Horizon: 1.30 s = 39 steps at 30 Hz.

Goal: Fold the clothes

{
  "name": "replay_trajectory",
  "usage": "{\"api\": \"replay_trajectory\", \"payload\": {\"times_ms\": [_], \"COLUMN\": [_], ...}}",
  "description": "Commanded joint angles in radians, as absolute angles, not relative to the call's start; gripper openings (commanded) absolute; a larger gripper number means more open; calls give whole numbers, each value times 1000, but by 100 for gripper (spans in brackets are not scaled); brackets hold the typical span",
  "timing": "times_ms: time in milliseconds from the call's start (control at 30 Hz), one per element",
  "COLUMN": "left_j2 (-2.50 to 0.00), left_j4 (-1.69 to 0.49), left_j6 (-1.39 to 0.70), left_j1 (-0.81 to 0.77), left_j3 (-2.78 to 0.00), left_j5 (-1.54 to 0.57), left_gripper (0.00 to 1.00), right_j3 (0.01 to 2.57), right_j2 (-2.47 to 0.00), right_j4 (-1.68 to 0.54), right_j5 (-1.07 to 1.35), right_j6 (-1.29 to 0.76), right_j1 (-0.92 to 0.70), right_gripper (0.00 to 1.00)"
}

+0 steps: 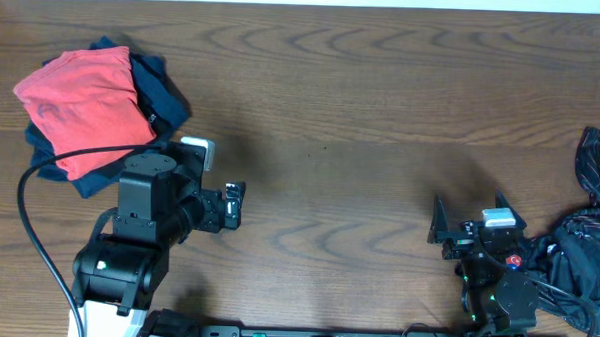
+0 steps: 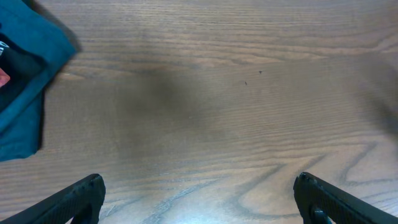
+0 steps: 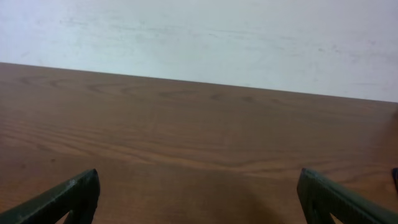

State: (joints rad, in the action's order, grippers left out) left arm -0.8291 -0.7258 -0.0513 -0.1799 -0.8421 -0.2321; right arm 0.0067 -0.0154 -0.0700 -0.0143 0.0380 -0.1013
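- Overhead view: the coral-red shirt (image 1: 82, 101) lies folded at about 10 o'clock on the wooden table (image 1: 362, 111). It rests on top of the navy shirts (image 1: 164, 96), whose edges show around it at 3 o'clock and 6 o'clock.
- A crumpled black jersey (image 1: 590, 244) lies at the table's 4 o'clock edge, partly cut off by the frame and well apart from the folded pile.
- Bare wood fills the middle of the table between the two arms.
- Left wrist view: the left gripper (image 2: 199, 196) has its jaws spread wide and nothing between them, only wood grain below. A corner of the navy cloth shows at 9 o'clock in this view, clear of both fingers.
- Overhead, the left arm sits just below the pile, at its 5 o'clock.
- Right wrist view: the right gripper (image 3: 199, 196) is also spread wide and holds nothing. It looks across bare table toward a pale wall (image 3: 199, 37) at 12 o'clock.
- Overhead, the right arm stands just beside the black jersey, at its 9 o'clock.
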Motion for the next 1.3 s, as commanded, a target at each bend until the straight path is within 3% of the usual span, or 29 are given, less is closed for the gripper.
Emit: {"api": "replay_trajectory", "payload": {"times_ms": [0, 233, 400, 1000, 1267], "left_j2": [-811, -627, -459, -88, -1], "left_j4": [-728, -762, -659, 158, 1], "left_j6": [-24, 3, 4, 173, 216], "left_j1": [-182, -133, -86, -61, -61], "left_j3": [-842, -752, -561, -3, -4], "left_j5": [-207, -126, -130, -130, -126], "left_gripper": [98, 98, 98, 98, 98], "right_j3": [6, 6, 6, 6, 6], "right_j2": [-10, -10, -10, -11, -11], "right_j4": [-75, -75, -75, -75, -75], "right_j5": [-3, -3, -3, -3, -3], "right_j6": [54, 54, 54, 54, 54], "right_j1": [-93, -93, -93, -93, -93], "right_gripper": [99, 99, 99, 99, 99]}}
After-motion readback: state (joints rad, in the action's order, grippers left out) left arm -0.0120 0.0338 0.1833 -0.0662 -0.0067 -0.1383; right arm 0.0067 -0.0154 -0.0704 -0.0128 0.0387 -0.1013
